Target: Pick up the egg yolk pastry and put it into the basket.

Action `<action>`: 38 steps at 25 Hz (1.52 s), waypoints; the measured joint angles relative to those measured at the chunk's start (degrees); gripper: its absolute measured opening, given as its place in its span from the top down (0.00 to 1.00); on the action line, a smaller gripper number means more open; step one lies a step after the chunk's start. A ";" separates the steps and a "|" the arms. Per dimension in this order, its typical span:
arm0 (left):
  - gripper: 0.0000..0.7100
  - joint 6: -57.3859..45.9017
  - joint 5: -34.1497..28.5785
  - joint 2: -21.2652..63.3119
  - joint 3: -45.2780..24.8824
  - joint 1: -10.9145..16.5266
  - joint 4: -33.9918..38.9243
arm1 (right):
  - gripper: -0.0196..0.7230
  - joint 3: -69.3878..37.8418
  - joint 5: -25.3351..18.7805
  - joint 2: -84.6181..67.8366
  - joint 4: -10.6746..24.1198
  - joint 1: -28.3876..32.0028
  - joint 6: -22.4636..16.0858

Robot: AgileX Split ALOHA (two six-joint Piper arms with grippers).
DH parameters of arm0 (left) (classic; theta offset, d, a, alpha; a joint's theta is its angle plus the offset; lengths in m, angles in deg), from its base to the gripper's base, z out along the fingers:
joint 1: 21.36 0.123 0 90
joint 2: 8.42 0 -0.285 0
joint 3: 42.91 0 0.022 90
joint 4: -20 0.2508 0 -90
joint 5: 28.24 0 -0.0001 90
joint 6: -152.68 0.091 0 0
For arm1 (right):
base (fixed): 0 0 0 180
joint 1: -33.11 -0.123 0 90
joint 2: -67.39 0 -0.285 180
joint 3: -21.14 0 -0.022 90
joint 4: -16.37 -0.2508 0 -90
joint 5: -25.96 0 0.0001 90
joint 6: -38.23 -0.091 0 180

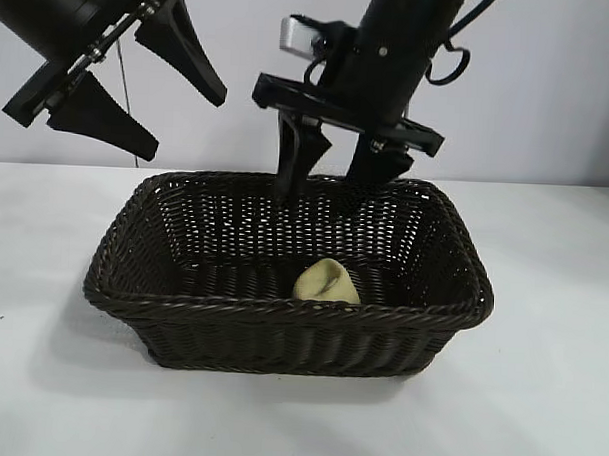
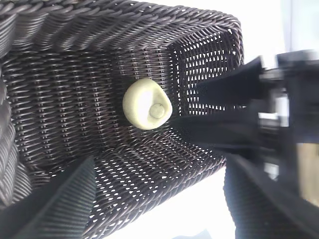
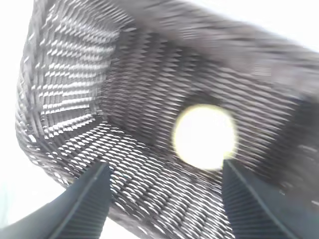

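Note:
The pale yellow egg yolk pastry (image 1: 327, 283) lies on the floor of the dark woven basket (image 1: 142, 300), near its front wall and a little right of centre. It shows too in the left wrist view, pastry (image 2: 147, 104), and in the right wrist view, pastry (image 3: 204, 136). My right gripper (image 1: 337, 169) hangs over the basket's back rim with its fingers (image 3: 87, 204) spread apart and nothing between them; the pastry rests below, free of them. My left gripper (image 1: 154, 83) is raised at the upper left, open and empty.
The basket (image 2: 60, 99) stands in the middle of a white table (image 1: 539, 396). A plain wall rises behind. The right arm's black fingers (image 2: 224, 92) reach into the basket in the left wrist view.

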 joint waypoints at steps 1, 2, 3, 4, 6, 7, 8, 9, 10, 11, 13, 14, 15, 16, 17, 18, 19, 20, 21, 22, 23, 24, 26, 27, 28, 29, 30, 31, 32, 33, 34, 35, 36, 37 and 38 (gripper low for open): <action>0.26 0.00 -0.06 0.00 0.00 0.00 0.00 | 0.34 0.07 -0.30 -0.75 0.00 0.58 0.00; 0.26 0.00 -0.10 0.00 0.00 0.00 0.00 | 0.34 0.07 -0.45 -1.60 -0.05 1.26 0.00; 0.26 0.00 -0.29 0.00 0.00 0.00 0.00 | 0.34 0.09 -0.97 -2.35 -0.02 1.96 0.00; 0.26 0.00 -0.39 0.00 0.00 0.00 0.00 | 0.34 0.09 -1.53 -2.90 -0.02 2.84 0.06; 0.26 0.00 -0.50 0.00 0.00 0.00 0.00 | 0.34 0.13 -2.37 -3.96 -0.13 4.60 0.18; 0.26 0.00 -0.56 0.00 0.00 0.00 0.00 | 0.34 0.13 -3.09 -4.49 -0.15 5.55 0.37; 0.26 0.00 -0.60 0.00 0.00 0.00 0.00 | 0.34 0.13 -3.54 -4.90 -0.15 6.47 0.37; 0.26 0.00 -0.62 0.00 0.00 0.00 0.00 | 0.34 0.13 -3.91 -5.46 -0.15 7.34 0.37; 0.26 0.00 -0.62 0.00 0.00 0.00 0.00 | 0.34 0.15 -4.50 -6.08 -0.17 8.04 0.57; 0.26 0.00 -0.62 0.00 0.00 0.00 0.00 | 0.34 0.15 -4.86 -6.61 -0.17 8.83 0.78; 0.26 0.00 -0.67 0.00 0.00 0.00 0.00 | 0.34 0.15 -4.95 -7.73 -0.22 10.08 1.50; 0.26 0.00 -0.69 0.00 0.00 0.00 0.00 | 0.34 0.15 -5.13 -8.14 -0.22 10.65 1.83; 0.26 0.00 -0.79 0.00 0.00 0.00 0.00 | 0.34 0.15 -5.26 -8.44 -0.15 11.12 1.98; 0.26 0.00 -0.80 0.00 0.00 0.00 0.00 | 0.34 0.15 -5.37 -8.70 -0.15 11.55 2.08; 0.26 0.00 -0.80 0.00 0.00 0.00 0.00 | 0.34 0.15 -5.58 -9.00 -0.15 11.95 2.08; 0.26 0.00 -0.80 0.00 0.00 0.00 0.06 | 0.34 0.15 -5.69 -9.13 -0.15 12.21 2.13; 0.26 0.00 -0.84 0.00 0.00 0.00 0.26 | 0.34 0.15 -5.69 -9.37 0.00 12.45 2.22; 0.26 0.00 -0.84 0.00 0.00 0.00 0.31 | 0.34 0.15 -5.69 -9.64 0.24 12.49 2.44; 0.26 0.00 -0.84 0.00 0.00 0.00 0.32 | 0.34 0.15 -5.69 -9.81 0.37 12.52 2.51; 0.26 0.00 -0.90 0.00 0.00 0.00 0.32 | 0.34 0.15 -5.74 -10.07 0.51 12.51 2.56; 0.26 0.00 -0.97 0.00 0.00 0.00 0.32 | 0.34 0.15 -5.74 -10.28 0.57 12.51 2.56; 0.26 0.00 -1.01 0.00 0.00 0.00 0.32 | 0.34 0.15 -5.74 -10.34 0.64 12.51 2.56; 0.26 0.00 -1.25 0.00 0.00 0.00 0.32 | 0.34 0.15 -5.74 -10.34 0.77 12.51 2.56; 0.26 0.00 -1.42 0.00 0.00 0.00 0.32 | 0.34 0.15 -5.74 -10.34 1.02 12.51 2.56; 0.26 0.00 -1.48 0.00 0.00 0.00 0.32 | 0.34 0.15 -5.74 -10.34 1.26 12.51 2.56; 0.26 0.00 -1.48 0.00 0.00 0.00 0.32 | 0.34 0.15 -5.74 -10.34 1.37 12.51 2.56; 0.26 0.00 -1.48 0.00 0.00 0.00 0.32 | 0.34 0.15 -5.74 -10.34 1.38 12.51 2.56; 0.26 0.00 -1.48 0.00 0.00 0.00 0.32 | 0.34 0.15 -5.74 -10.34 1.43 12.51 2.63; 0.26 0.00 -1.48 0.00 0.00 0.00 0.32 | 0.34 0.15 -5.74 -10.34 1.49 12.51 2.76; 0.26 0.00 -1.48 0.00 0.00 0.00 0.32 | 0.34 0.07 -5.74 -10.39 1.56 12.51 2.73; 0.26 0.00 -1.48 0.00 0.00 0.00 0.32 | 0.34 -0.40 -5.74 -10.38 1.56 12.51 2.77; 0.26 0.00 -1.48 0.00 0.00 0.00 0.32 | 0.34 -0.92 -5.74 -10.38 1.59 12.51 2.77; 0.26 0.00 -1.48 0.00 0.00 0.00 0.32 | 0.34 -1.70 -5.74 -10.38 1.67 12.51 2.79; 0.26 0.00 -1.48 0.00 0.00 0.00 0.32 | 0.34 -2.56 -5.74 -10.38 1.88 12.51 2.79; 0.26 0.00 -1.48 0.00 0.00 0.00 0.32 | 0.34 -3.46 -5.74 -10.38 2.06 12.51 2.84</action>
